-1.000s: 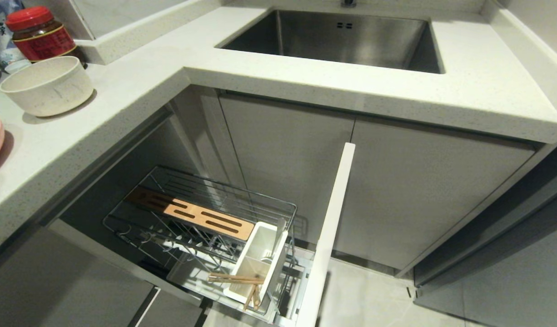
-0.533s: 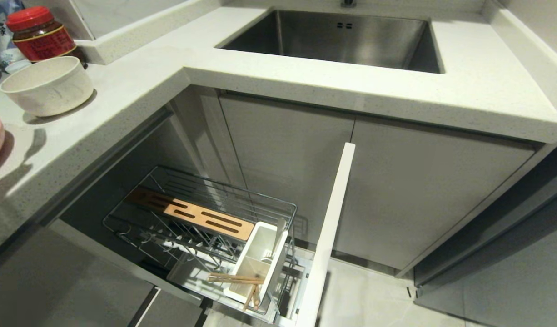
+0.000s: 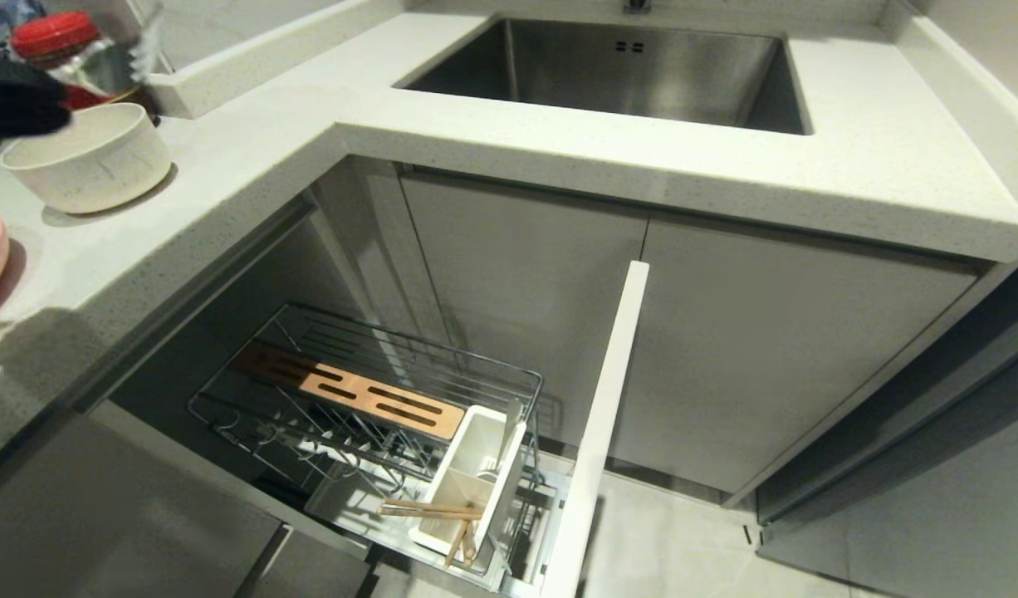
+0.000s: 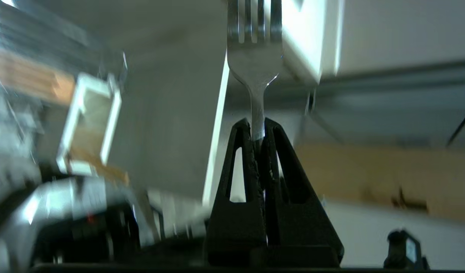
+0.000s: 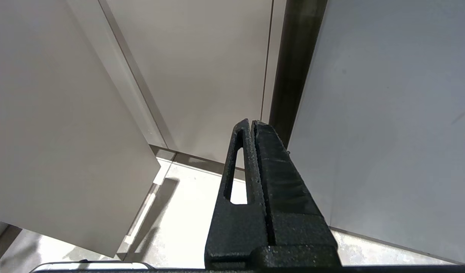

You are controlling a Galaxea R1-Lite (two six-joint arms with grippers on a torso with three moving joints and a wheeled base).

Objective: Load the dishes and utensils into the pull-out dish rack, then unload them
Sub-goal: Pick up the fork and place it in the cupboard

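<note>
The left end effector (image 4: 258, 131), pressed tight on the slim silver fork (image 4: 255, 64), holds it tines-out above the off-white bowl (image 3: 90, 158) on the desk (image 3: 252, 149). Wooden chopsticks (image 3: 430, 509) lie well below it in the dish rack (image 3: 376, 415). The right end effector (image 5: 251, 127) is pressed together, empty.

I am looking down on a pale speckled countertop (image 3: 559, 141) that is wrapping round a corner, with a steel sink (image 3: 625, 71) sunk into it. Grey cabinet doors (image 3: 758, 349) are standing shut below the counter. A light tiled floor (image 3: 683, 548) is catching bright light. A red-lidded jar (image 3: 56, 37) is sitting at the counter's far left.
</note>
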